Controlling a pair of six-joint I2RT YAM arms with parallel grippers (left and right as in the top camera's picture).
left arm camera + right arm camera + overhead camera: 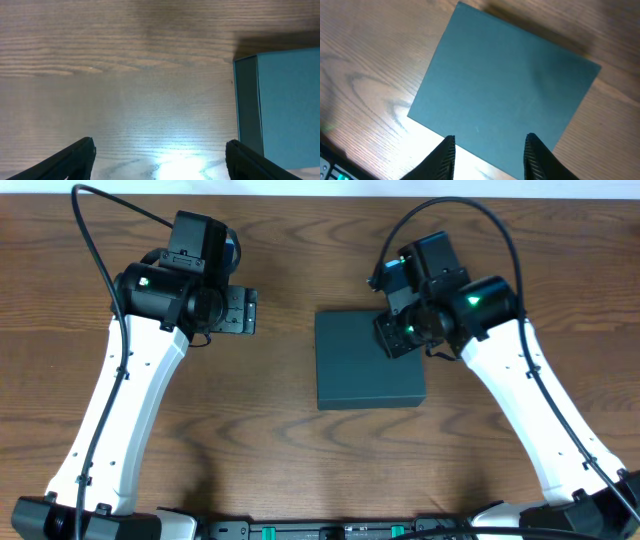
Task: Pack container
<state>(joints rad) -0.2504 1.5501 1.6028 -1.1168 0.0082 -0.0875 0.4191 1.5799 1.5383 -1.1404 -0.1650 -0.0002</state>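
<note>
Container (365,362): dark teal-grey rectangular box, one item, lid shut flat, lying on the wooden worktop (280,440) between the two arms.

Position relative to left pincer (240,311): the container sits off to that pincer's right, apart from it, with bare wood between them. In the left wrist view the box (285,110) fills the right edge of the picture, one upright side wall and the flat top showing, beyond the right-hand finger.

Position relative to right pincer (395,338): the container lies directly beneath it. Seen from overhead, this pincer stands over the box's far right corner area. In the right wrist view the lid (505,85) fills most of the picture ahead of and under the fingers.

Left pincer (160,145), state: fingers spread wide, nothing between them, over bare worktop.

Right pincer (490,142), state: fingers parted, nothing pinched, both tips over the near edge of the lid. The tips do not touch the lid but hang well above it.
</note>
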